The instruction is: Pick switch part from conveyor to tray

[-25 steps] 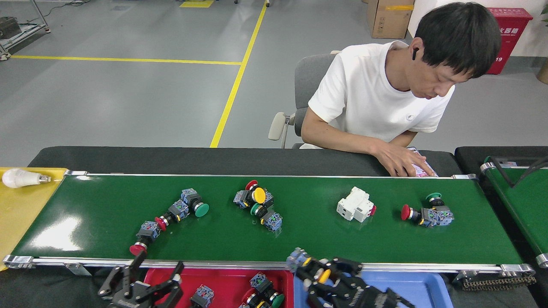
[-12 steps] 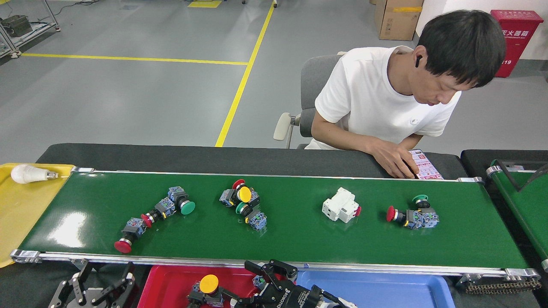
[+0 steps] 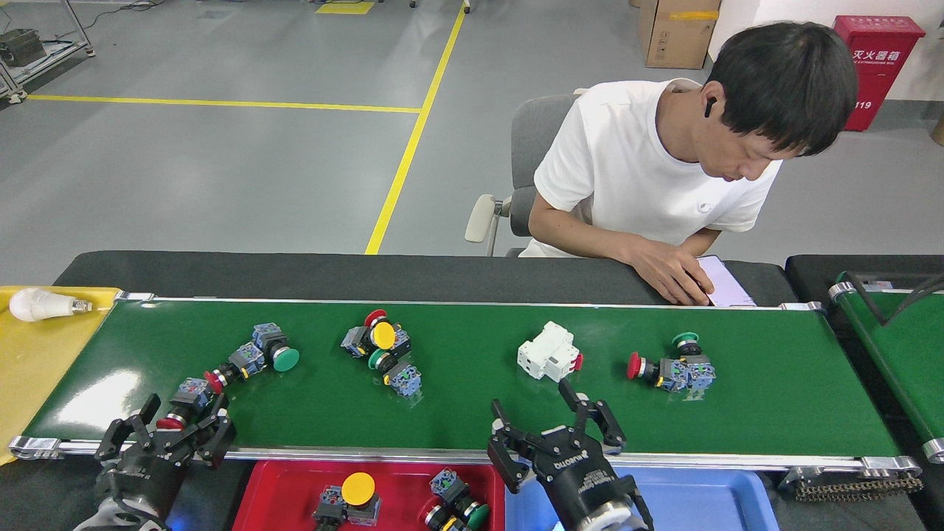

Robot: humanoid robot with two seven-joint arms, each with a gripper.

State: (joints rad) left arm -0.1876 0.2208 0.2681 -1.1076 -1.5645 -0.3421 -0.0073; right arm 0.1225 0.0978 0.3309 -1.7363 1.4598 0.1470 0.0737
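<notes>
Right tool [image 3: 532, 412] released (fingers spread), raised over conveyor [image 3: 472, 413] near edge; left tool [image 3: 168, 431] released around red switch part [image 3: 171, 422], lower left.

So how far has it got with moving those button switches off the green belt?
Partly done: a yellow-capped switch and others lie in the red tray. Neither the right gripper nor the left gripper holds anything; both are open over the conveyor's near edge. Still on it: the red-capped switch by the left gripper, more switches, and a white breaker.
</notes>
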